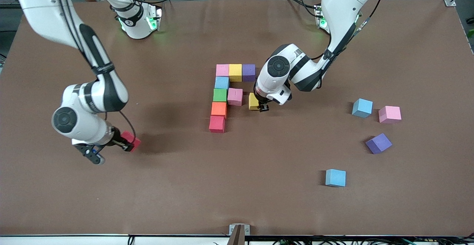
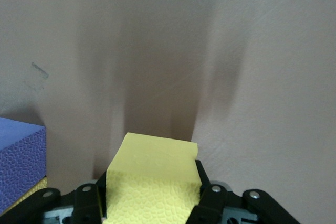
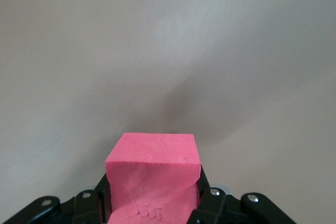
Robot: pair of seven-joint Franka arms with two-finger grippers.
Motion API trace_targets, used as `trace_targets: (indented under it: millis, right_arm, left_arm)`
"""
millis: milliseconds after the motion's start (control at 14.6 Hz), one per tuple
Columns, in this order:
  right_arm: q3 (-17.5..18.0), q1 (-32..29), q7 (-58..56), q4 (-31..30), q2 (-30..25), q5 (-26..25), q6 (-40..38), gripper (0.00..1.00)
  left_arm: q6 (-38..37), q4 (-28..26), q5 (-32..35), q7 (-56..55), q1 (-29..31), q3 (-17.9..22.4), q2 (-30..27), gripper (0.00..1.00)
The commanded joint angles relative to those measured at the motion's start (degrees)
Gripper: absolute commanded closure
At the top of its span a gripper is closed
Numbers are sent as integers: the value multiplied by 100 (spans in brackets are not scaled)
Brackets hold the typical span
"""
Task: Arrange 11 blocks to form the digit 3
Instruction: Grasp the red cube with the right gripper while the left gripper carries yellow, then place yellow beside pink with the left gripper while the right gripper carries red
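The left gripper (image 1: 263, 107) pinches a yellow block (image 1: 253, 101) just at three o'clock of the pink block (image 1: 235, 96) in the half-built digit 3 (image 1: 222, 96), finishing its middle bar. The right gripper (image 1: 127, 146) clamps a red block (image 1: 130, 140) toward the right arm's end of the table (image 1: 237, 200); next it likely needs carrying to the bottom bar

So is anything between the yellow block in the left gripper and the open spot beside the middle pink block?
Nothing visible. The left gripper holds the yellow block just beside the middle pink block, with only a narrow strip of bare table between them. The purple block sits farther from the front camera, off that line.
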Motion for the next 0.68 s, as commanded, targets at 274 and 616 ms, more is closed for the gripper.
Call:
trace_targets:
  millis: [274, 616]
  right_arm:
    - [177, 702, 2285, 843, -141, 120, -1031, 100]
    - [177, 931, 2743, 1011, -141, 234, -1155, 100]
  left_arm:
    - [97, 140, 24, -247, -179, 83, 189, 77]
    - [159, 210, 330, -536, -232, 110, 321, 77]
